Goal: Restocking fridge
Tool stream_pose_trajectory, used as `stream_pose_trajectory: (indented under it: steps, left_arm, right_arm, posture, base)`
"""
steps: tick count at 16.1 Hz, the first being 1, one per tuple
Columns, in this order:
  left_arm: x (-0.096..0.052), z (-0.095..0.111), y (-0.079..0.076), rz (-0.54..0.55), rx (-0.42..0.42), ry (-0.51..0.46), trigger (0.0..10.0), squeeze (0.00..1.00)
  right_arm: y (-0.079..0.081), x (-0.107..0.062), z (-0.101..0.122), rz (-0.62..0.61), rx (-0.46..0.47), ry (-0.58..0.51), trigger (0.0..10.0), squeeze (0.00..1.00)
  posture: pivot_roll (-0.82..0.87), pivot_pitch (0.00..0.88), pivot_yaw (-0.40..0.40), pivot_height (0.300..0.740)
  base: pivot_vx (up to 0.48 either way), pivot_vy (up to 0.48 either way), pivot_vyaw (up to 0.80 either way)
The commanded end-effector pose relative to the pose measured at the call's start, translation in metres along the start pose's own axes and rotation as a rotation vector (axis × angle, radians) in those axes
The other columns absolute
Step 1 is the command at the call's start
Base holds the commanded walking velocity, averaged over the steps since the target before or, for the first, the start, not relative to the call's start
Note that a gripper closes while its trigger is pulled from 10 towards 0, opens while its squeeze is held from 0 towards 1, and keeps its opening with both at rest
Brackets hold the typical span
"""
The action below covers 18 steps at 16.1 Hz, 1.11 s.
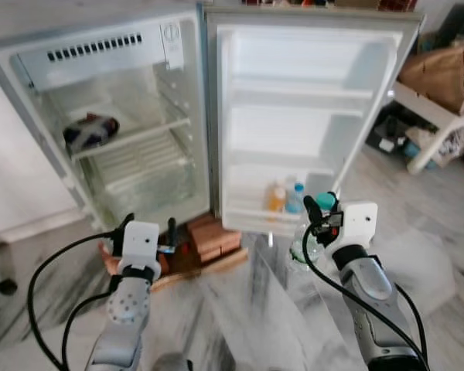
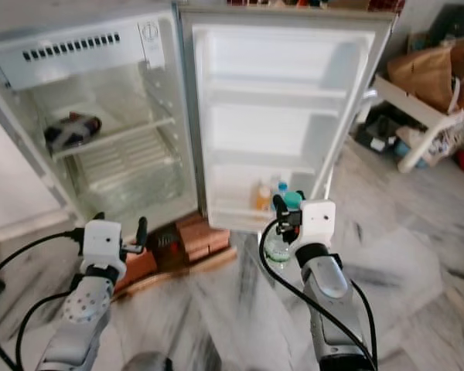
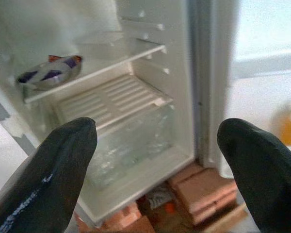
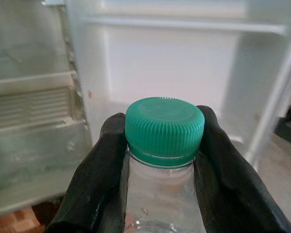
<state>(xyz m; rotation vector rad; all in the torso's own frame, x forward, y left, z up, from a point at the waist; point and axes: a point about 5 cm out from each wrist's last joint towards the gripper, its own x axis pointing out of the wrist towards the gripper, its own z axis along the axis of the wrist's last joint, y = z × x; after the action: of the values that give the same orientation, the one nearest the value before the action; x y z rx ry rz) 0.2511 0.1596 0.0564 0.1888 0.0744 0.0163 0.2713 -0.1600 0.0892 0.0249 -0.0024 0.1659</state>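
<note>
While the fridge (image 1: 131,116) stands open ahead, the right gripper (image 4: 160,155) is pinched on a clear plastic bottle (image 4: 162,199), its two black fingers (image 4: 106,165) pressed to the neck just under the green ribbed cap (image 4: 164,130). The bottle hangs upright, its long axis roughly vertical, cap uppermost, well clear of the marble floor (image 1: 240,309).

What the next move turns on is the door shelf (image 1: 251,212): it lies ahead of the held bottle and slightly to the robot's left, low on the open door (image 1: 301,116), so the right arm is plainly the nearer one. Two small bottles, an orange one (image 1: 276,197) and a blue-capped one (image 1: 295,199), already stand in that shelf, close together; the free room looks to be mostly on the hinge side (a judgement, as the shelf's rail hides part of it). The bottle would probably need to stay upright and be lifted over the rail.

The left gripper (image 3: 157,160) hovers low before the fridge body with its fingers spread wide and nothing between them.

As to materials: the bottle is thin, see-through plastic, smooth and probably a little springy under the pads; the cap is hard with fine ridges. Inside the fridge, white moulded walls, a slatted shelf (image 3: 111,97) and a glossy wrapped packet (image 1: 90,130) on the upper shelf. The fridge rests on reddish bricks (image 1: 213,232).
</note>
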Motion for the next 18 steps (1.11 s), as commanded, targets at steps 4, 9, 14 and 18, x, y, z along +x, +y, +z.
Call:
stream_pose_trajectory:
  steps: [4, 9, 14, 18]
  left_arm:
    - [0.0004, 0.0001, 0.0058, 0.017, 0.014, 0.002, 10.0, 0.00]
    - [0.0007, 0.0009, 0.0043, 0.016, 0.021, 0.005, 10.0, 0.00]
    - [-0.0021, 0.0002, 0.0028, 0.011, 0.019, 0.005, 10.0, 0.00]
    - [-0.0025, 0.0007, 0.0022, 0.011, 0.020, 0.004, 10.0, 0.00]
  right_arm:
    - [0.0120, 0.0040, 0.0085, 0.063, -0.002, -0.047, 10.0, 0.00]
    - [0.0113, 0.0053, 0.0076, 0.048, 0.010, -0.044, 10.0, 0.00]
    - [0.0127, 0.0042, 0.0059, 0.065, 0.009, -0.039, 10.0, 0.00]
    - [0.0157, 0.0038, 0.0080, 0.090, 0.016, -0.054, 10.0, 0.00]
  posture:
    - [0.10, 0.065, -0.041, 0.740]
    - [0.10, 0.067, -0.039, 0.740]
    - [0.10, 0.072, -0.040, 0.740]
    - [0.10, 0.075, -0.041, 0.740]
  base:
    - [0.329, 0.000, 0.20]
    - [0.184, 0.000, 0.42]
    - [0.000, 0.000, 0.00]
    - [0.000, -0.206, 0.23]
